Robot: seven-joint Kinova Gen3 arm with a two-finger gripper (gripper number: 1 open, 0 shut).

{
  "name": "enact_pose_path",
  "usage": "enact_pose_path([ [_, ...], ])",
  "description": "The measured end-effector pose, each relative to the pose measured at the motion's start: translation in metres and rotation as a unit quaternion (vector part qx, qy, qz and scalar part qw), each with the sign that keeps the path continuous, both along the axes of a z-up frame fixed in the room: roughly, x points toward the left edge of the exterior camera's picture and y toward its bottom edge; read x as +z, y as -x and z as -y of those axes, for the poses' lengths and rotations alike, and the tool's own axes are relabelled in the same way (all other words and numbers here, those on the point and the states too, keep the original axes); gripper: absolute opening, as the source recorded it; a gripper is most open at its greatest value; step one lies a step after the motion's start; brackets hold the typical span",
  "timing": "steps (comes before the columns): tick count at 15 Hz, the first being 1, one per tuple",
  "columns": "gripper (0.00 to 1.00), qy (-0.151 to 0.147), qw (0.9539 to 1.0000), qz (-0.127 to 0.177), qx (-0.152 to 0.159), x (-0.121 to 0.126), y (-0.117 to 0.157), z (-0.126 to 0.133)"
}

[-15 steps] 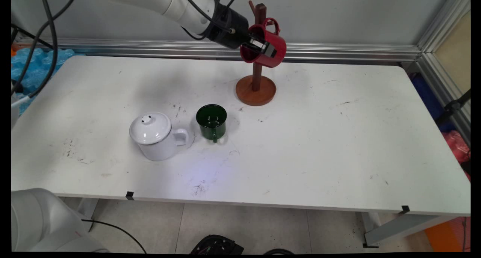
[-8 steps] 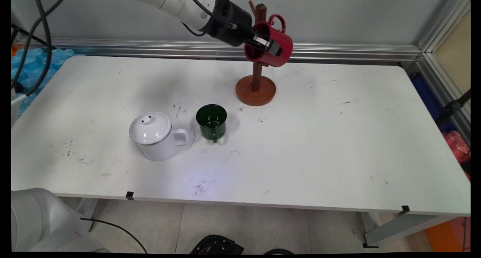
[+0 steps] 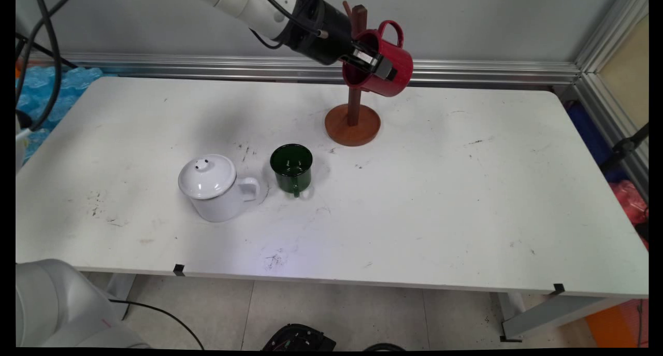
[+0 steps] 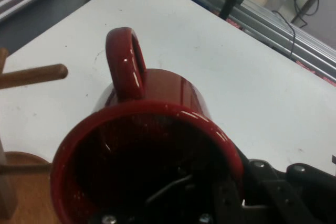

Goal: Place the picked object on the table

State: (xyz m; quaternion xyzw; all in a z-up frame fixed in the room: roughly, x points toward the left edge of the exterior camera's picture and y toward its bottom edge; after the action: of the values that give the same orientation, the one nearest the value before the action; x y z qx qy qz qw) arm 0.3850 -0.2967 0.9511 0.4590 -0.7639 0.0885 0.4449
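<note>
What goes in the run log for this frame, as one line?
hand: shut on red mug, one finger inside | mug: tilted, airborne beside stand, handle off peg | table: green mug, white pot

No lettering, label, brand, number or sign can be read in either view. The red mug (image 3: pixel 382 60) at the upper middle of the main view is plain enamel outside and in (the hand view looks straight into its mouth and finds nothing printed there). The white lidded pot (image 3: pixel 215 187) and the green mug (image 3: pixel 292 168) at centre left carry no marks, and the wooden mug stand (image 3: pixel 353 123) is bare.
</note>
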Motion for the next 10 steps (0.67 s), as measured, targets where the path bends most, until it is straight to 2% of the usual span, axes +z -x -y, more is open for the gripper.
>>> enact_pose_path([
  [3,0.0,-0.004,0.9999,0.015,-0.003,0.005,-0.005,-0.005],
  [10,0.0,-0.022,0.9968,0.076,-0.009,0.014,-0.035,-0.021],
])
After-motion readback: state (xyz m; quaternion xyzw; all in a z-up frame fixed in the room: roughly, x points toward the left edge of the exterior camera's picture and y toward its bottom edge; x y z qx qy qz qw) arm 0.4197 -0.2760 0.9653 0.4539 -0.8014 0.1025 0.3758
